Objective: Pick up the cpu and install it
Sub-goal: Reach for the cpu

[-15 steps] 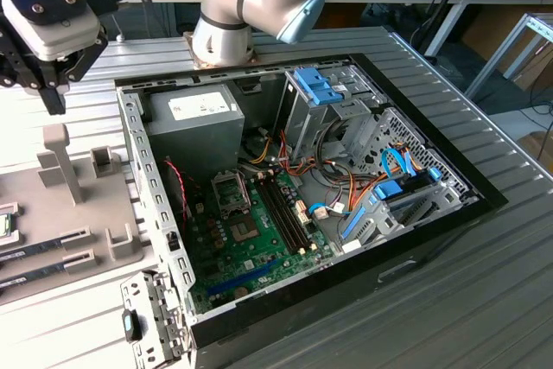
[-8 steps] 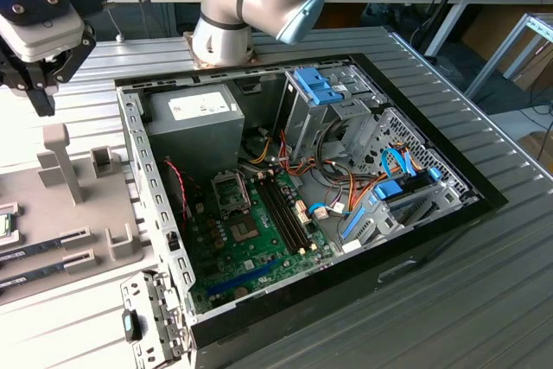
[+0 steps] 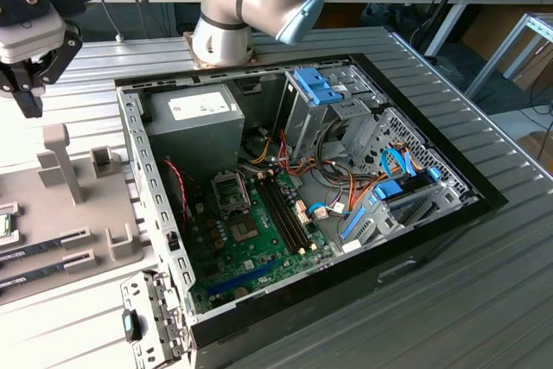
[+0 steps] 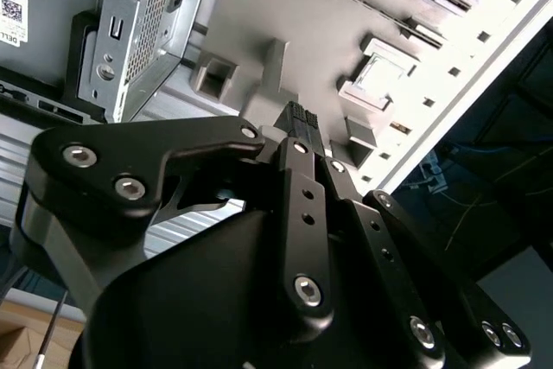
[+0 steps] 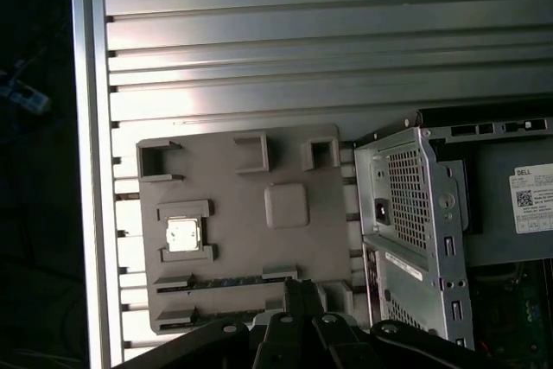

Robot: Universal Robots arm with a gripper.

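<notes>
The cpu [image 5: 181,233] is a small silver square lying in a raised holder on the grey fixture tray [image 5: 242,187]. It also shows in the second wrist view, cpu [image 4: 380,75], and at the exterior view's left edge, cpu [image 3: 4,225]. My gripper [image 5: 302,287] hangs above the tray's edge, apart from the cpu, with its black fingers pressed together on nothing. Its tips, gripper [image 4: 298,118], are over the tray near a small upright block. In the exterior view the gripper [image 3: 31,101] is high at the left. The motherboard's socket [image 3: 232,189] lies inside the open computer case [image 3: 415,239].
Memory sticks [image 3: 43,241] lie in slots on the tray. The grey power-supply box [image 3: 194,118] fills the case's back corner. Blue drive brackets [image 3: 315,85] and cables crowd the exterior view's right side. Everything rests on a ribbed metal table [image 5: 302,41].
</notes>
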